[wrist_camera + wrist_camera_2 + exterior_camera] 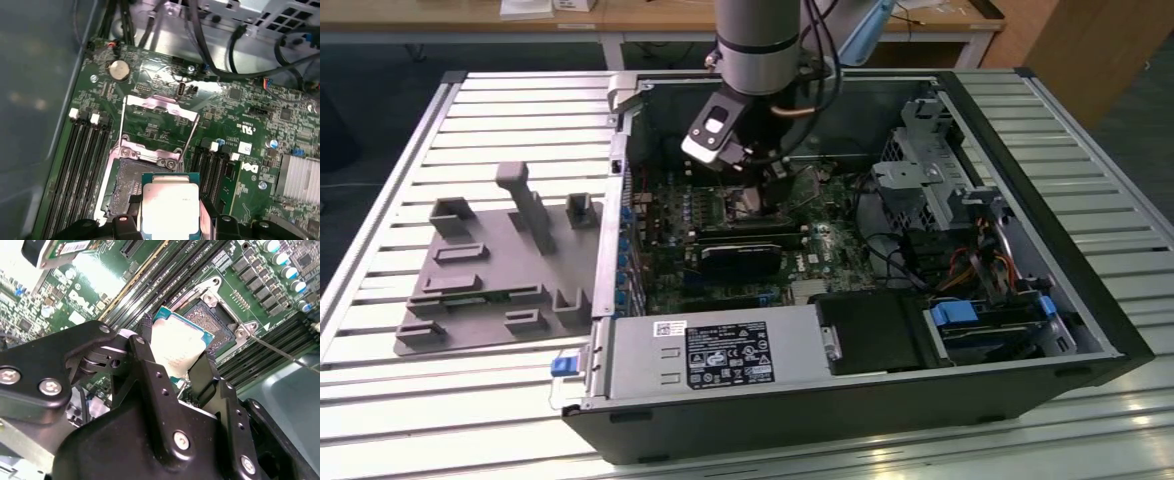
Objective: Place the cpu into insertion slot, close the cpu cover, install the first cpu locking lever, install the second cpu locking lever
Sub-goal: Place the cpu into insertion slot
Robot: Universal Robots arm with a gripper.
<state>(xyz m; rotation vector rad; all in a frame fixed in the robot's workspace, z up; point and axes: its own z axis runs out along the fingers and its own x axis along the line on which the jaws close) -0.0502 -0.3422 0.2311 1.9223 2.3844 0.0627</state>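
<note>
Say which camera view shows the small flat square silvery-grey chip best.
The first wrist view: the small flat square silvery-grey chip faces it, top unobstructed. In the second wrist view the black hand hides two edges.

One cpu (167,212), one insertion slot (122,182), one cpu cover (160,106).

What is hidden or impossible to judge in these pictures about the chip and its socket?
1. Gap under the chip, held by the gripper: in both wrist views the chip covers part of the socket, so contact cannot be judged.
2. Chip's near edge: first wrist view, cut off by the picture edge.
3. Socket in the exterior view: hidden behind the arm.
</note>
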